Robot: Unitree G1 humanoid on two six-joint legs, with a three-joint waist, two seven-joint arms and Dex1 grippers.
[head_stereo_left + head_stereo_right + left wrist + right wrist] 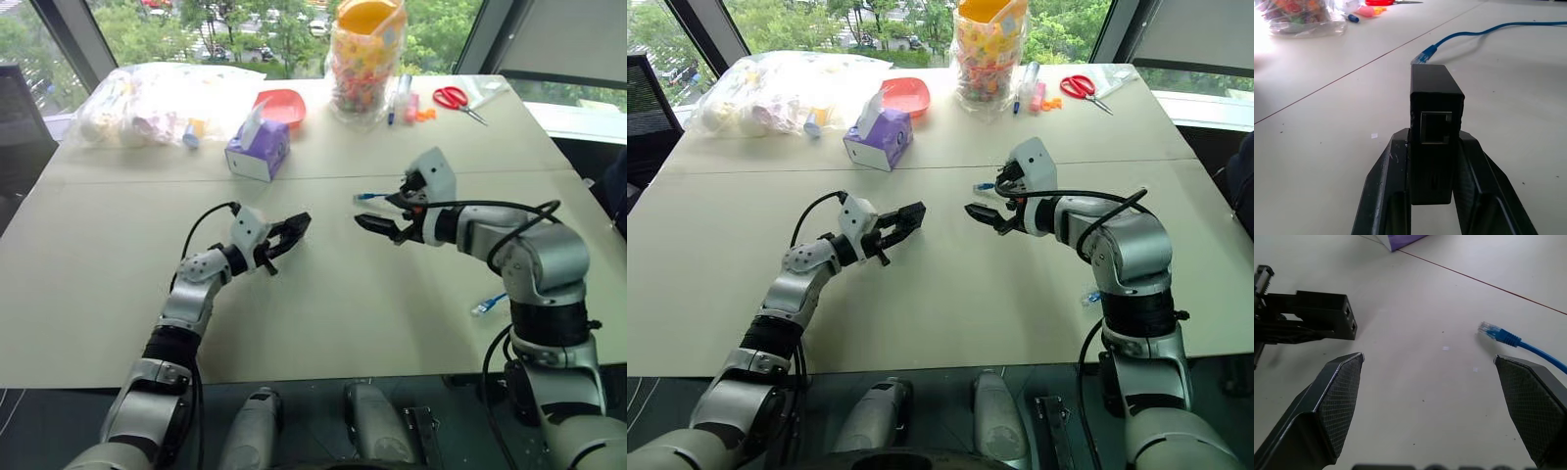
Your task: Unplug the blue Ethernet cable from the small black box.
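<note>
Left eye view, beige table (pixel 323 294) by windows (pixel 245 29), left gripper (pixel 1432 161) clamping small black box (pixel 1435 122), right gripper (pixel 1430 382) spread apart

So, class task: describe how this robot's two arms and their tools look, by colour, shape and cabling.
Both arms are silver-grey metal segments with black joint bands. Each wrist carries a white angular housing. The left tool and right tool each have two black tapering fingers, with cross-hatched pads. Black cables loop along each forearm.
</note>
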